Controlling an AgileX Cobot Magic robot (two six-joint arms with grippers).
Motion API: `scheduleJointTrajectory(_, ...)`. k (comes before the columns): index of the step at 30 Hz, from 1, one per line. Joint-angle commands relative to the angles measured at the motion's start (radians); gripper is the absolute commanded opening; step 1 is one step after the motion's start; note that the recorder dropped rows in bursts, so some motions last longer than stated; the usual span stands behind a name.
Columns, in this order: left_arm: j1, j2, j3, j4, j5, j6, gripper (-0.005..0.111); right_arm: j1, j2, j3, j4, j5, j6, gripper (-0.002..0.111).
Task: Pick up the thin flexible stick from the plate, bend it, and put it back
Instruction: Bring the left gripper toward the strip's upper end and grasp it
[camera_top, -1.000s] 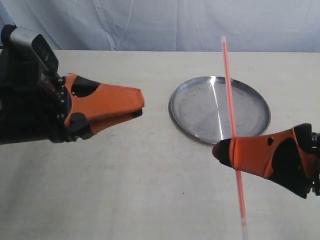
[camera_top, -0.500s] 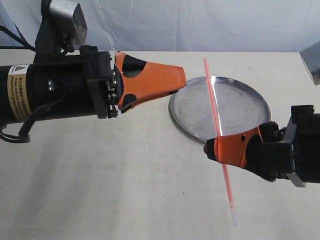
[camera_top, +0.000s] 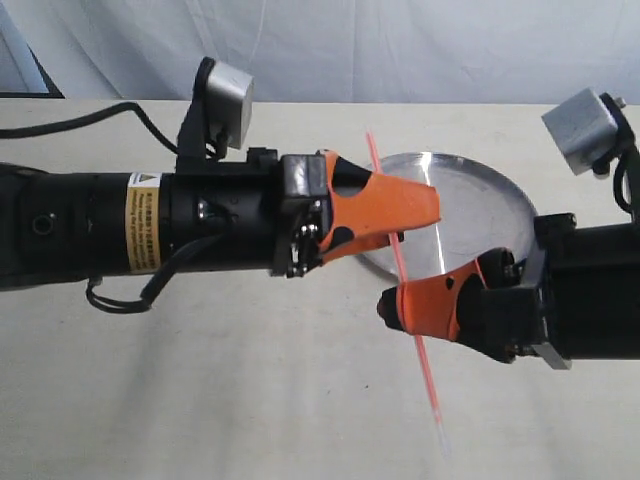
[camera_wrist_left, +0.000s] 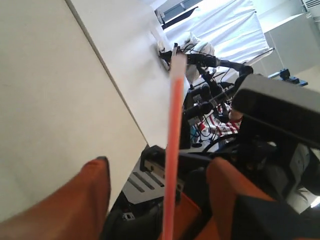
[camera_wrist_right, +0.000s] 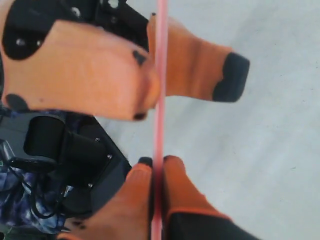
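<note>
The thin flexible stick (camera_top: 424, 375) is lifted off the plate, straight and slanted, its pale tip lowest. My right gripper (camera_top: 389, 303) is shut on it below its middle; in the right wrist view the stick (camera_wrist_right: 160, 75) runs out from between the pressed fingertips of that gripper (camera_wrist_right: 159, 161). My left gripper (camera_top: 420, 228) is open higher up, an orange finger on either side of the stick (camera_wrist_left: 172, 140). The left wrist view shows this gripper (camera_wrist_left: 160, 161) with clear gaps to the rod. The silver plate (camera_top: 485, 198) lies behind both grippers, partly hidden.
The beige table (camera_top: 250, 390) stretches in front of both arms. A white cloth backdrop (camera_top: 400, 50) hangs behind the table. A black cable (camera_top: 100, 122) trails from the left arm at the back left.
The left arm has swung right until its open fingers straddle the stick. The right gripper has shifted left with the stick, which now leans more and sits lower.
</note>
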Motion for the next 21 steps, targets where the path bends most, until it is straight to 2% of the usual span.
scheduleJointTrajectory(1,-0.005,0.003,-0.052,-0.038,0.003,0.054,0.032,-0.002,0.003,0.005,-0.005,0.02,-0.031,-0.001)
scheduleJointTrajectory(5,-0.005,0.003,-0.084,-0.007,-0.008,0.088,-0.001,-0.002,0.003,0.005,0.022,0.029,-0.03,-0.001)
scheduleJointTrajectory(7,-0.005,0.003,-0.09,-0.002,-0.025,0.138,0.0,-0.002,0.003,0.005,0.027,0.029,-0.03,-0.001)
scheduleJointTrajectory(13,-0.005,0.003,-0.093,0.004,-0.033,0.138,0.0,-0.002,0.003,0.005,-0.01,-0.001,-0.03,0.0)
scheduleJointTrajectory(16,-0.005,0.003,-0.093,0.004,-0.037,0.138,0.0,-0.002,0.003,0.005,-0.044,-0.001,-0.025,0.013)
scheduleJointTrajectory(19,-0.005,0.003,-0.093,0.004,-0.045,0.136,0.0,-0.002,0.003,0.005,-0.086,-0.009,-0.001,0.04)
scheduleJointTrajectory(21,-0.005,0.003,-0.093,0.002,-0.052,0.136,0.0,-0.002,0.003,0.005,-0.12,-0.027,0.025,0.053)
